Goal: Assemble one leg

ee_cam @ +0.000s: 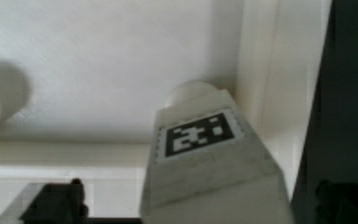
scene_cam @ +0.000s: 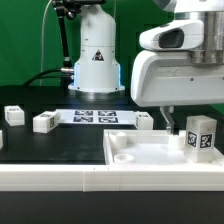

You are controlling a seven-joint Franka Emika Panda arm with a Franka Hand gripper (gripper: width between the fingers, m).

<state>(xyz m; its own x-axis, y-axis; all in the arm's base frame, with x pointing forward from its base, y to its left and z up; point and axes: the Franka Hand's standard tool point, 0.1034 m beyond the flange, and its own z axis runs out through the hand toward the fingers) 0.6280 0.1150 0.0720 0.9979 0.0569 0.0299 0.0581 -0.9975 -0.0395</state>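
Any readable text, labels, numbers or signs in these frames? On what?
No readable words or numbers.
Triangular sign on the robot base: too blurred to read.
Square black-and-white marker on the leg, also in the wrist view: a pattern, no text.
Same kind of markers on the marker board and the loose legs: patterns only.
Gripper: no label visible.

No readable text — only square marker tags on the leg (ee_cam: 202,135)
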